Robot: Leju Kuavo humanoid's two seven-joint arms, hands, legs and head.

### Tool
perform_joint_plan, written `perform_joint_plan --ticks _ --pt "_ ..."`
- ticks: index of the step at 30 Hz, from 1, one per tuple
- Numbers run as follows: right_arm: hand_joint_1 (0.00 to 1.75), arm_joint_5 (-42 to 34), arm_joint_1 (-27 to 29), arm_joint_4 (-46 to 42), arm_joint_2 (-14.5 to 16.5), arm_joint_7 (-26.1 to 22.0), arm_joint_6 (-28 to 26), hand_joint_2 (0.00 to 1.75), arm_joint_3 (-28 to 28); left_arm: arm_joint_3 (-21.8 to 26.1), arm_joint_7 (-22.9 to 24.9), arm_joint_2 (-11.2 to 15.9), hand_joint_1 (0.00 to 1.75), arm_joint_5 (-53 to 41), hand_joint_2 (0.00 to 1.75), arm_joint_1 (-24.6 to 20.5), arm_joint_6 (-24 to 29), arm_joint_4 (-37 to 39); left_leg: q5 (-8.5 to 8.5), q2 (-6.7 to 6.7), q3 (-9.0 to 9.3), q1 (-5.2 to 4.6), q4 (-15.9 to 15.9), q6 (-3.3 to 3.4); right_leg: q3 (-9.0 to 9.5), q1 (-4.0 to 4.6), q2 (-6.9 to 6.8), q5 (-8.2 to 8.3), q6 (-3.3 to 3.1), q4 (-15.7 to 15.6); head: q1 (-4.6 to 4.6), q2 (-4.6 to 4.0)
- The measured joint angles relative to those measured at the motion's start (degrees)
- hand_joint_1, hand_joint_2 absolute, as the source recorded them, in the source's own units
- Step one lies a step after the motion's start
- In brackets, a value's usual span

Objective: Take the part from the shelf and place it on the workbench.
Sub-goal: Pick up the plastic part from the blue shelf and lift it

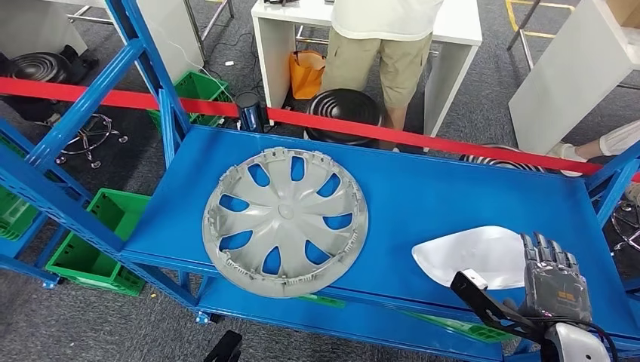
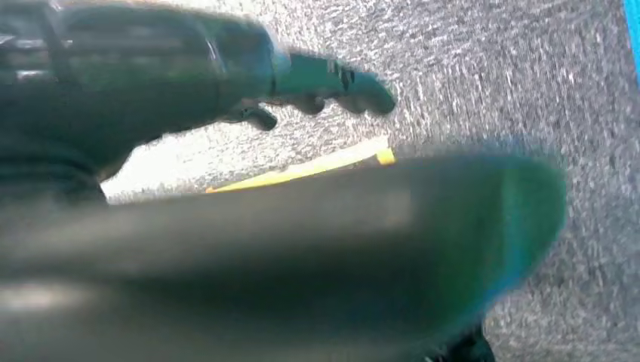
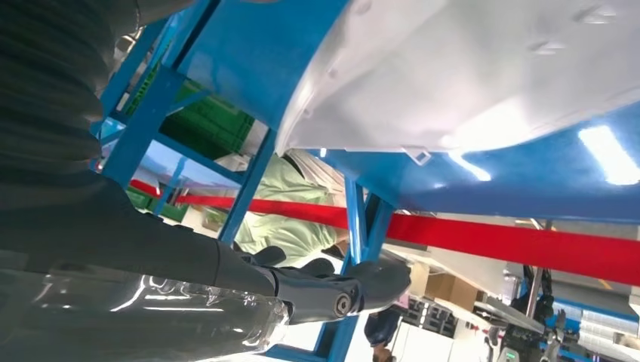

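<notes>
Item: white part, a smooth, rounded plastic shell, lying flat on the blue shelf near its front right corner. In the right wrist view the same white part shows small moulded clips along its edge and rests on the blue shelf surface.

Right hand: raised at the front edge of the shelf, just beside the part's right end, fingers pointing up and apart, grasping nothing. Whether its fingertips touch the part cannot be told. From the wrist camera the right hand lies stretched out with nothing in it.

Left hand: seen blurred against grey carpet, fingers extended, nothing held.

Also on the shelf: grey wheel cover with curved spokes, left of the part and well apart from it, its front edge reaching past the shelf's front edge.

Surroundings: red tape stretched across behind the shelf; green crates on the floor to the left; a round black stool beyond the tape; a person in a light shirt and khaki shorts standing at a white bench
</notes>
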Motion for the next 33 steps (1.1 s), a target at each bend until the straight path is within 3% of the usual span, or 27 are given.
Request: perform_joint_plan --ticks 2,4,7,9,10,11,12,14,15,19,21,23,24,25,26,28,29,30,33 --pt "0.0 0.0 -0.2 0.4 -0.2 0.0 -0.1 1.75 0.4 -0.3 0.0 -0.1 0.0 0.0 0.0 0.0 0.0 0.0 0.13 0.07 -0.04 0.03 -0.2 -0.73 0.15 0.08 -0.02 0.04 -0.54 -0.6 -0.03 0.0" --pt "0.0 0.0 -0.4 0.8 -0.3 0.0 -0.2 1.75 0.8 -0.5 0.0 -0.1 0.0 0.0 0.0 -0.1 0.0 0.0 -0.83 0.05 -0.33 -0.03 0.7 -1.31 0.53 -0.09 -0.18 0.58 -1.24 -1.5 -0.13 0.0" --pt "0.0 0.0 -0.6 1.3 -0.3 0.0 -0.3 1.75 1.2 -0.8 0.0 -0.1 0.0 0.0 0.0 -0.1 0.0 0.0 -5.66 -0.29 -4.2 -0.06 9.2 -1.61 0.83 -0.13 -0.43 0.98 -1.79 -2.2 -0.33 0.0" --pt "0.0 0.0 -0.5 1.6 -0.3 0.0 -0.3 1.75 1.5 -0.8 0.0 -0.1 0.0 0.0 0.0 0.0 0.0 0.0 -7.17 -0.42 -6.7 -0.07 14.2 -1.71 0.79 -0.01 -0.52 0.92 -1.87 -2.0 -0.33 0.0" --pt "0.0 0.0 -0.5 1.8 -0.3 0.0 -0.3 1.75 1.7 -0.9 0.0 -0.1 0.0 0.0 0.0 0.0 0.0 0.0 -6.35 -0.41 -6.61 -0.08 14.1 -1.7 0.79 0.03 -0.53 0.84 -1.87 -1.9 -0.33 0.0" --pt "0.0 0.0 -0.5 2.0 -0.3 0.0 -0.3 1.75 1.9 -0.9 0.1 -0.1 0.0 0.0 0.0 0.0 0.0 0.0 -4.6 -0.38 -5.46 -0.09 11.8 -1.64 0.8 0.04 -0.53 0.72 -1.81 -1.7 -0.33 0.0" --pt "0.0 0.0 -0.5 2.1 -0.3 0.0 -0.4 1.75 2.1 -0.9 0.1 -0.1 0.0 0.0 0.0 0.0 0.0 0.0 -2.52 -0.33 -3.58 -0.09 8.1 -1.51 0.79 0.04 -0.51 0.53 -1.68 -1.4 -0.34 0.0" --pt "0.0 0.2 -0.6 2.4 -0.3 -0.3 -1.0 1.75 2.2 -1.0 0.1 -0.1 0.0 -0.1 0.0 -0.1 -0.1 0.0 -0.31 -0.25 -0.45 -0.17 1.9 -1.12 0.49 0.2 -0.46 0.09 -1.2 -0.7 -0.31 0.0" --pt "0.0 0.5 -0.7 2.5 -0.3 -0.5 -1.7 1.75 2.3 -1.0 0.2 -0.1 0.0 -0.2 0.0 -0.2 -0.1 0.0 -0.14 -0.25 0.19 -0.25 0.5 -0.88 0.31 0.24 -0.44 -0.03 -0.92 -0.4 -0.29 0.0" --pt "0.0 0.9 -1.7 2.8 -0.3 -1.5 -3.0 1.75 2.5 -1.3 0.7 -0.1 0.0 -0.9 0.0 -0.2 -0.4 0.0 0.01 -0.25 0.15 -0.15 0.0 0.09 -0.23 0.1 -0.37 -0.74 0.08 0.5 -0.18 0.0" --pt "0.0 -0.7 -2.8 3.1 -0.3 -1.1 -0.3 1.75 2.5 -1.4 1.0 -0.1 0.0 -1.2 0.0 -0.5 -0.6 0.0 0.17 -0.11 0.14 0.09 -0.2 0.49 -2.34 -0.09 -0.31 -3.72 0.81 5.3 -0.03 0.0" --pt "0.0 -3.6 -3.8 3.9 -0.3 -0.4 4.3 1.75 2.8 -1.8 1.3 -0.1 0.0 -1.4 0.0 -0.6 -0.9 0.0 0.19 0.05 0.06 0.09 -0.2 0.65 -5.78 -0.33 -0.31 -7.07 1.36 12.8 0.03 0.0" --pt "0.0 -5.2 -4.2 4.6 -0.2 -0.2 6.4 1.75 3.0 -1.9 1.4 -0.1 0.0 -1.4 0.0 -0.7 -1.0 0.0 0.19 0.11 0.05 0.08 -0.2 0.65 -6.85 -0.41 -0.31 -7.57 1.44 15.1 0.04 0.0" --pt "0.0 -6.4 -4.5 5.5 -0.2 -0.2 7.7 1.75 3.3 -2.1 1.6 -0.1 0.0 -1.6 0.0 -0.7 -1.0 0.0 0.19 0.14 0.05 0.07 -0.1 0.65 -7.06 -0.46 -0.31 -6.99 1.4 15.4 0.04 0.0" --pt "0.0 -6.8 -4.8 6.5 -0.1 -0.5 7.8 1.75 3.6 -2.2 1.8 -0.1 0.0 -1.8 0.0 -0.9 -1.1 0.0 0.19 0.16 0.08 0.04 -0.1 0.64 -6.19 -0.48 -0.31 -5.36 1.23 13.5 0.04 0.0" --pt "0.0 -6.0 -5.4 9.0 0.1 -2.4 4.6 1.75 4.2 -2.4 2.3 -0.3 0.0 -2.5 0.0 -1.3 -1.2 0.0 0.21 0.16 0.1 -0.04 -0.2 0.58 -2.56 -0.43 -0.17 -1.4 0.55 5.9 0.01 0.0" --pt "0.0 -5.3 -5.8 10.4 0.3 -3.8 2.5 1.75 4.4 -2.5 2.6 -0.3 0.0 -2.8 0.0 -1.5 -1.2 0.0 0.27 0.16 -0.01 -0.1 -0.2 0.43 -1.02 -0.3 -0.1 -0.25 0.19 2.5 -0.01 0.0" --pt "0.0 -4.8 -6.1 11.9 0.5 -5.3 0.9 1.75 4.7 -2.6 2.8 -0.5 0.0 -3.0 0.0 -1.7 -1.3 0.0 0.36 0.18 -0.15 -0.11 -0.2 0.19 -0.11 -0.15 -0.04 0.19 -0.1 0.4 -0.02 0.0" --pt "0.0 -4.6 -6.9 15.4 1.0 -8.8 -0.5 1.75 5.3 -3.1 3.2 -0.7 0.0 -3.7 0.0 -2.0 -1.7 0.0 0.51 0.26 -0.14 0.01 -0.5 -0.82 0.36 0.06 -0.05 0.28 -0.75 -0.9 -0.04 0.0"
